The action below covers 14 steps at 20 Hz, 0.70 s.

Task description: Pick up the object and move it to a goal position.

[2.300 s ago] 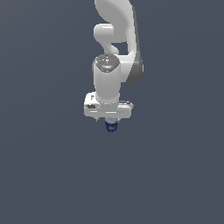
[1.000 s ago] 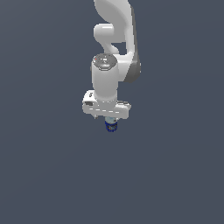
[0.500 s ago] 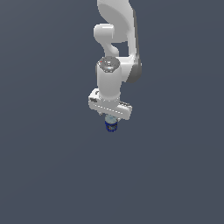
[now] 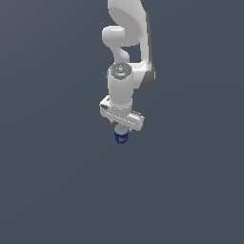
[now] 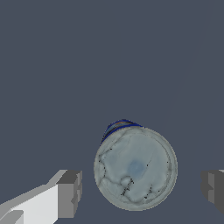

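My arm has shifted toward frame right; gripper [image 5: 139, 188] now spread, fingers [image 5: 69, 193] clear either side of the object [image 5: 135, 168]. Grasp comes next.

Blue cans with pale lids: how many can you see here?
1. The blue can sits directly below the gripper; in the wrist view its pale lid lies between the open jaws, touching neither. Nothing else shows.
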Motion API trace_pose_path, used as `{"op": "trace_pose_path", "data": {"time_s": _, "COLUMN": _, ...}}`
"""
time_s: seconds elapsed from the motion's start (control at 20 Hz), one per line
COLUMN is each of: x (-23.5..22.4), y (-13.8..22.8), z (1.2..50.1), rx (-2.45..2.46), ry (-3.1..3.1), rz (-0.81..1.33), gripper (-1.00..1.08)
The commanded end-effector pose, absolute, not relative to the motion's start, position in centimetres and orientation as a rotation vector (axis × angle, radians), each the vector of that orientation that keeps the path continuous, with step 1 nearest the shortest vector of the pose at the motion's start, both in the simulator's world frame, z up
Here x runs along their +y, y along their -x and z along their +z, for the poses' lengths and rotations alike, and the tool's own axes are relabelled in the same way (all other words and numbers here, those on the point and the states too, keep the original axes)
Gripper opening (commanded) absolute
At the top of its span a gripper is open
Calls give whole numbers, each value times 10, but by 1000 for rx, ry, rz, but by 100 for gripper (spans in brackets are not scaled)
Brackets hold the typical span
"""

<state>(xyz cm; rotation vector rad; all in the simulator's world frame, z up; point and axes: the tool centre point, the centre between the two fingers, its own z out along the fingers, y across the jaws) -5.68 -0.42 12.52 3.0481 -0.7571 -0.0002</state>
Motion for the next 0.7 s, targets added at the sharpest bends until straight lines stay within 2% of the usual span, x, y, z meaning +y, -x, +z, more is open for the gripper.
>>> {"op": "trace_pose_path", "data": {"time_s": 0.0, "x": -4, "y": 58, "z": 124, "rx": -775, "ry": -3044, "rz": 0, "gripper": 100}}
{"op": "trace_pose_path", "data": {"time_s": 0.3, "x": -4, "y": 58, "z": 119, "rx": -770, "ry": -3045, "rz": 0, "gripper": 100}}
{"op": "trace_pose_path", "data": {"time_s": 0.65, "x": -4, "y": 59, "z": 88, "rx": -775, "ry": -3044, "rz": 0, "gripper": 100}}
